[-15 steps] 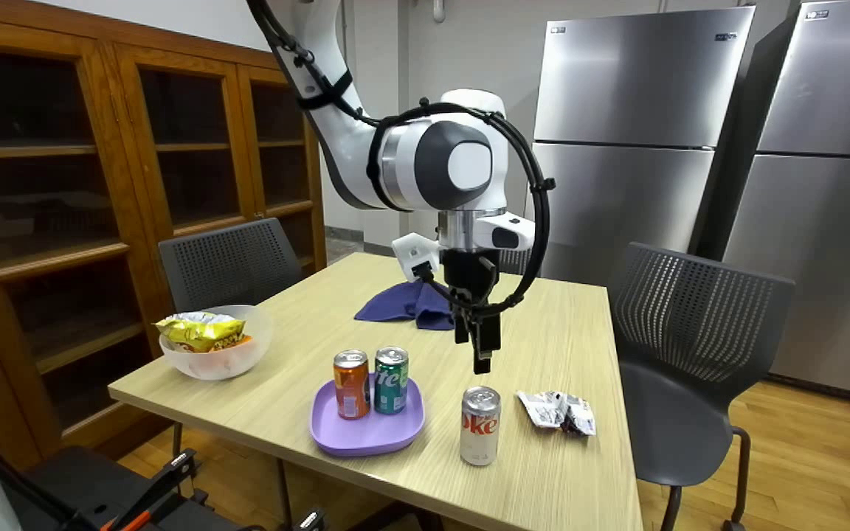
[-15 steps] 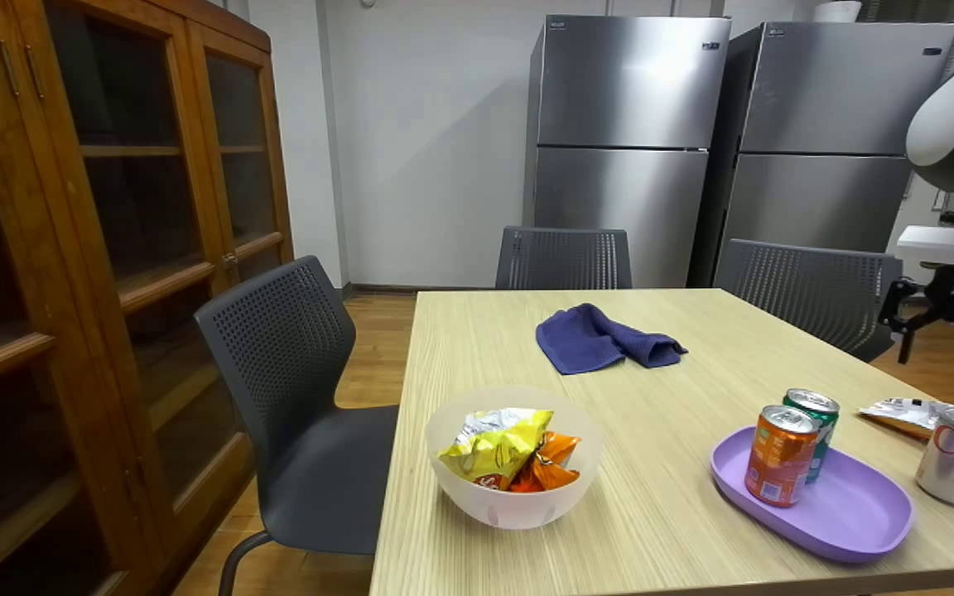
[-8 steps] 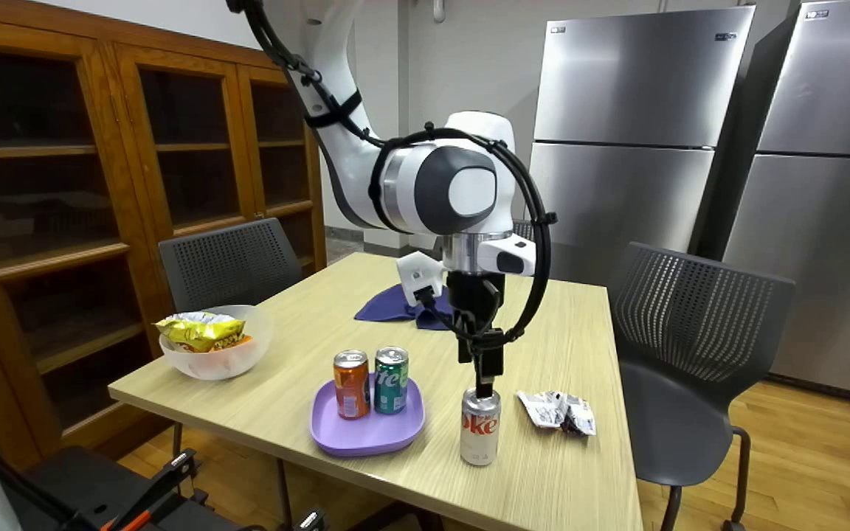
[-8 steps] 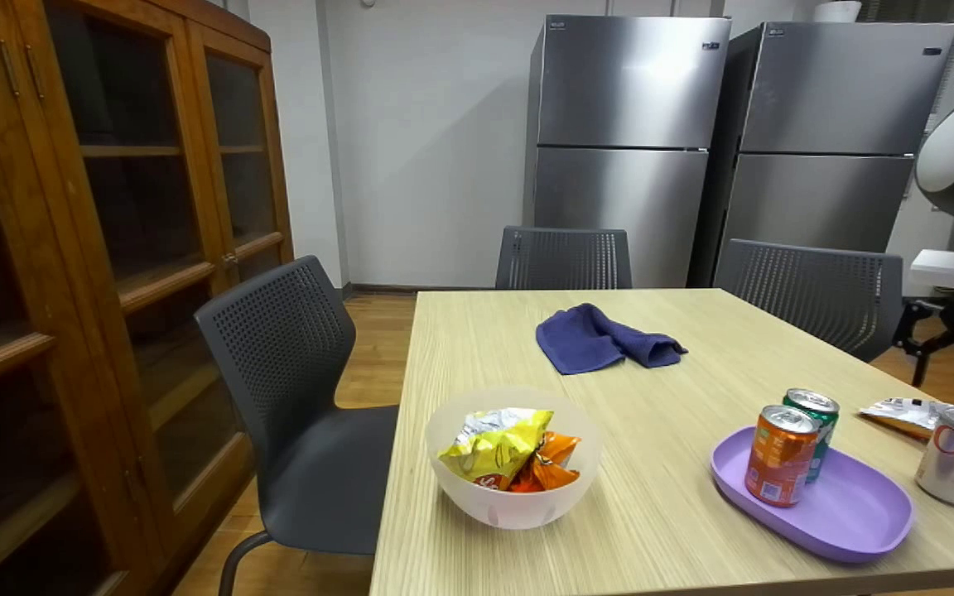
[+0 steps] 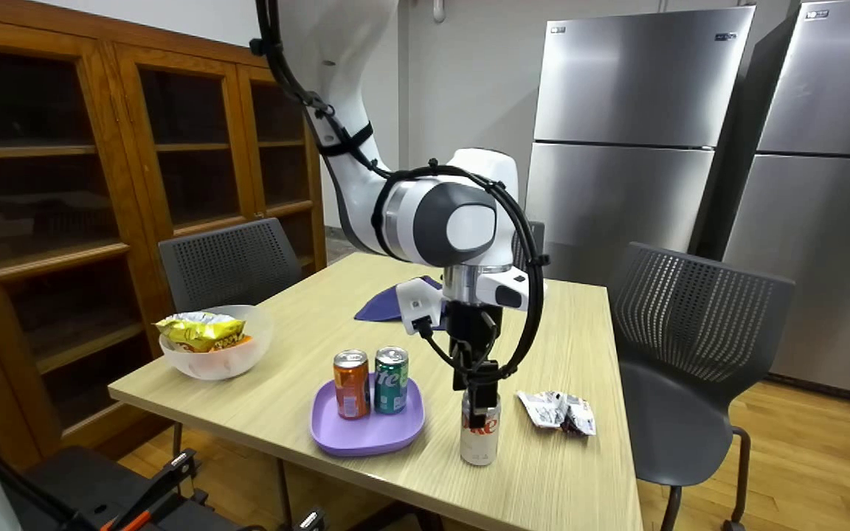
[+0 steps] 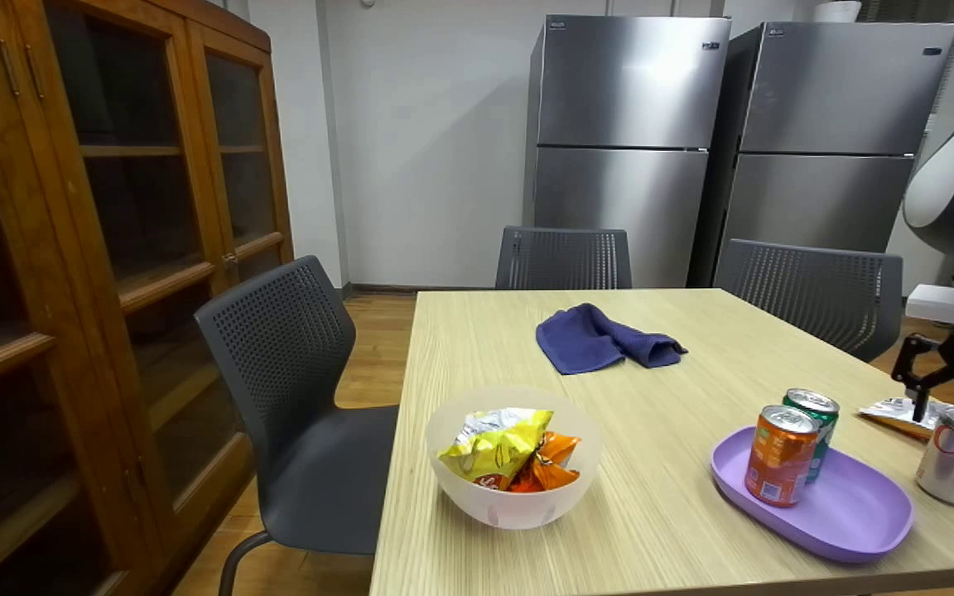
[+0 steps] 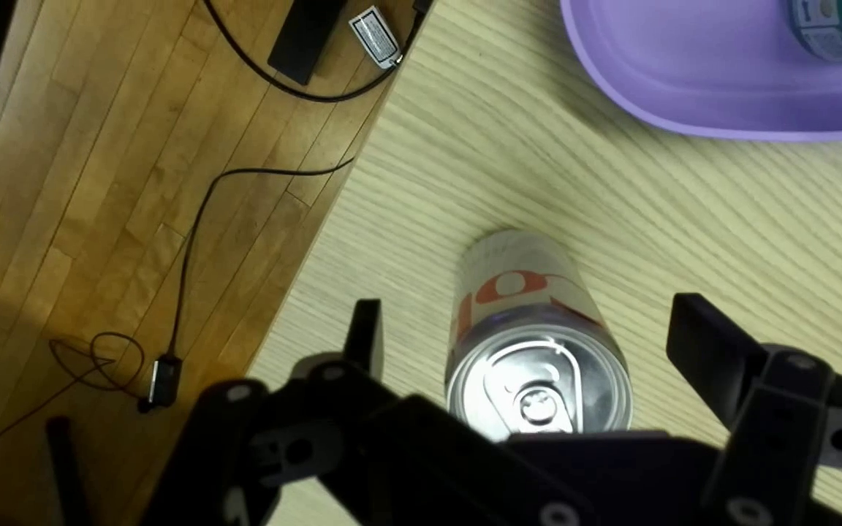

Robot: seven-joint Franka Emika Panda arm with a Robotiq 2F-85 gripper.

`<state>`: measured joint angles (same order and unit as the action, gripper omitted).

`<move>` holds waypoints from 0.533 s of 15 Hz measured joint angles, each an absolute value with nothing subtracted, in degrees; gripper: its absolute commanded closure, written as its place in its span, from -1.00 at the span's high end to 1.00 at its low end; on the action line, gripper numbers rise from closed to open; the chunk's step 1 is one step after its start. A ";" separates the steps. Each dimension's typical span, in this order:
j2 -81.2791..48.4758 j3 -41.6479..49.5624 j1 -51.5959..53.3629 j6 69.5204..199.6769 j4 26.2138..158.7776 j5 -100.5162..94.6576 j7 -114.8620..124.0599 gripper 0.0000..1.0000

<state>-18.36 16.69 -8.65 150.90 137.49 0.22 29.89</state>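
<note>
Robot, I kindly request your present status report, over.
Gripper open, holding nothing. Coke can upright on table, between the fingers in wrist view, ungripped. Purple tray and crumpled packet nearby, neither in between.

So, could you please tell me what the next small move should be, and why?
I'd probably ease the open gripper down slightly: in the wrist view its fingers stand apart on either side of the Coke can, and in an exterior view a fingertip overlaps only the can's upper part.
</note>
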 measured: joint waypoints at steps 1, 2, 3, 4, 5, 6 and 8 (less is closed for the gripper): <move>-19.01 16.69 -8.65 150.95 137.21 0.53 29.86 1.00; -19.62 16.69 -8.65 150.98 136.84 0.79 29.86 1.00; -20.20 16.70 -8.65 151.01 136.45 0.93 29.86 1.00; -20.72 16.71 -8.65 151.02 136.07 1.10 29.86 1.00; -21.16 16.75 -8.65 151.04 135.71 1.20 29.86 1.00; -21.54 16.82 -8.65 151.07 135.41 1.25 29.86 1.00; -22.09 17.01 -8.65 151.10 134.86 1.36 29.86 1.00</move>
